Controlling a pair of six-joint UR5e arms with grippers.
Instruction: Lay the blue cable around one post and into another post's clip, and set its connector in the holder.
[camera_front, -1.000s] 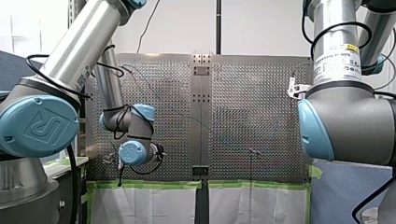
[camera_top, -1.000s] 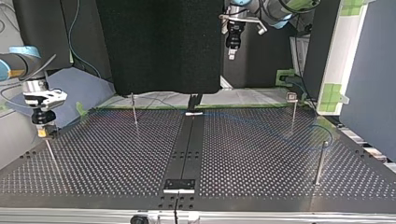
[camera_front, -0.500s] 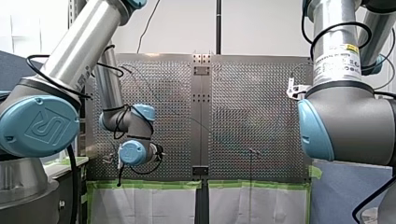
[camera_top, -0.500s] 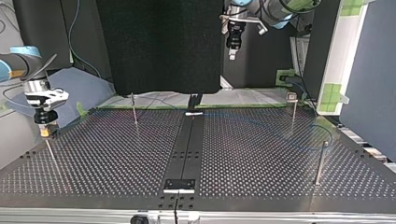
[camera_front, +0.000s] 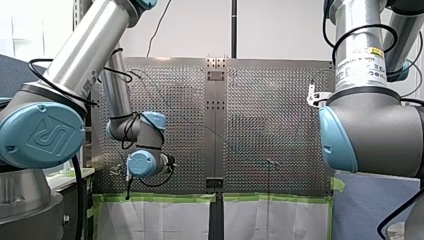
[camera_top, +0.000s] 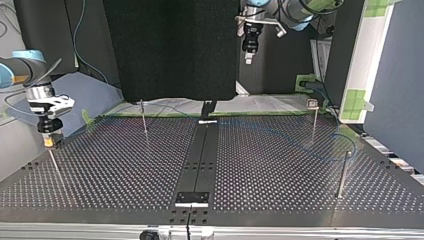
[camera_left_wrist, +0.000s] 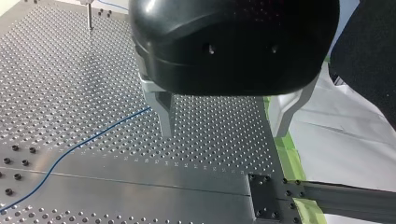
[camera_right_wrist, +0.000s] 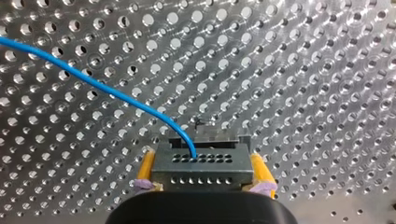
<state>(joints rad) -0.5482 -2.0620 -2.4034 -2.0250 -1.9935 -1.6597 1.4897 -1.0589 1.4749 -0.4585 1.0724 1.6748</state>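
Note:
In the right wrist view my right gripper (camera_right_wrist: 204, 173) is shut on a grey connector (camera_right_wrist: 201, 162), its yellow pads (camera_right_wrist: 145, 169) against the connector's sides. The blue cable (camera_right_wrist: 93, 81) leaves the connector's face and curves away over the perforated plate. In the top view that gripper (camera_top: 48, 140) hangs at the left, just above a thin post (camera_top: 54, 165). My left gripper (camera_left_wrist: 224, 123) stands open above the plate, its metal fingers (camera_left_wrist: 164, 112) holding nothing, and the cable (camera_left_wrist: 79, 142) lies on the plate beside it. High at the top view's back, it (camera_top: 248, 52) is off the table.
Other thin posts stand on the plate in the top view: one at back left (camera_top: 143, 117), one at back right (camera_top: 314, 120) with a small head, one at front right (camera_top: 344, 172). The cable (camera_top: 290, 140) runs faintly across the right half. A dark rail (camera_top: 200, 155) divides the table.
My right gripper has drifted slightly toward the table's middle with the connector still in it. The left arm has not moved.

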